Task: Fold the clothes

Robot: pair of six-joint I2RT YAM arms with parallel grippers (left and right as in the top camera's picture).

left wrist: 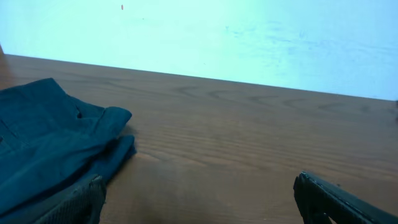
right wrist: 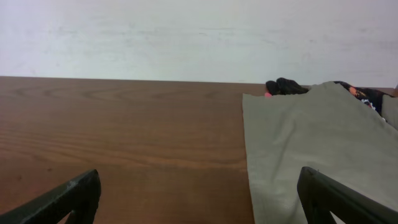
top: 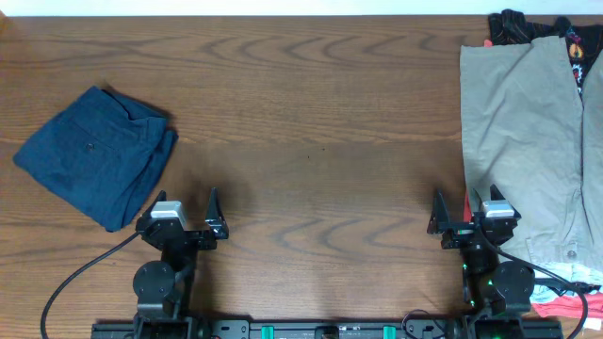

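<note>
The navy shorts (top: 94, 155) are lying at the far left of the wooden surface (top: 311, 113), gathered into a compact slanted shape with layered edges showing along their right side. The overhead view is showing a small button (top: 90, 146) on the pocket face. The left wrist view is catching much of the shorts, low on its left.

The left jaws are sitting near the front edge, just beside the shorts' lower right corner and not touching them. They are standing spread wide, with only bare wood between them. The left wrist view is confirming this, with one dark tip in each lower corner.

The right jaws are resting near the front edge on the other side, also spread and gripping nothing. The overhead view is showing them just beside the left edge of a khaki garment (top: 518, 141) that is covering the right end of the surface. In the right wrist view that garment is running under the right-hand tip.

A black garment with red print (top: 513, 24) is peeking from behind the khaki one. The right wrist view is showing it with bits of its print visible. Only the overhead view is showing a red scrap of cloth (top: 561, 301) beside the right arm's base.
</note>
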